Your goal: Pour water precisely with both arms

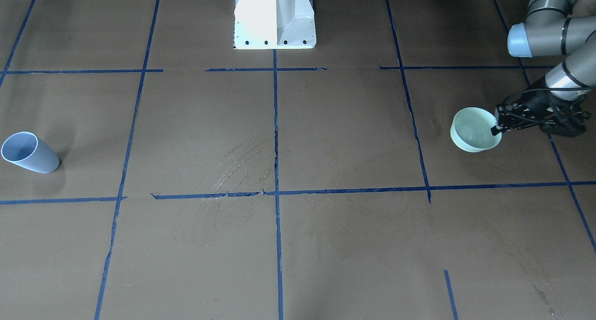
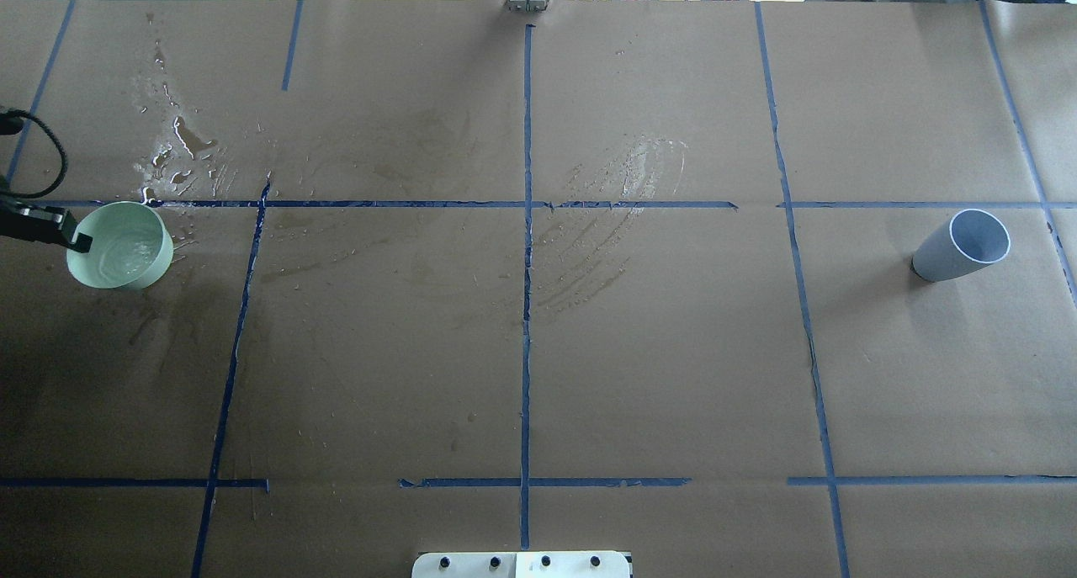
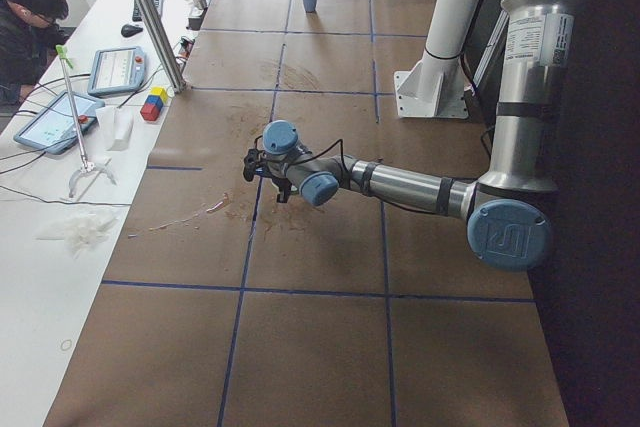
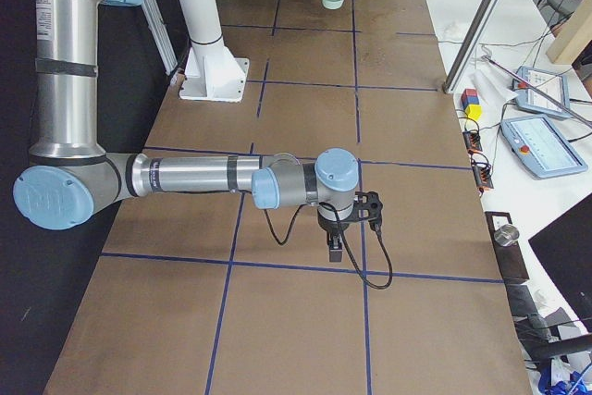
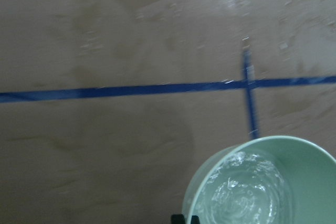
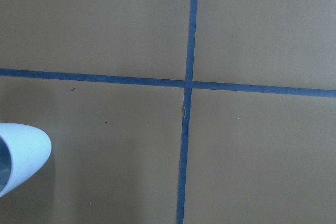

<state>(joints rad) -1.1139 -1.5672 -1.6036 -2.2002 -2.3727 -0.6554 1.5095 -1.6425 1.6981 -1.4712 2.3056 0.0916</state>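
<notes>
Water (image 2: 126, 254) in bowl (image 2: 166, 258), left gripper (image 2: 82, 241) clamped on rim — puddle (image 2: 181, 153) at 12 o'clock, cup (image 2: 947, 258) at 3; right gripper (image 4: 335, 252) — empty; open or closed, cannot tell.

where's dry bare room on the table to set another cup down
Bare and dry: the stretch between the blue-grey cup and the wet streaks at mid-table, and the strip beside the white pedestal. Crowded: the left end, where the left hand grips the green bowl of water, with puddles beyond it.
</notes>
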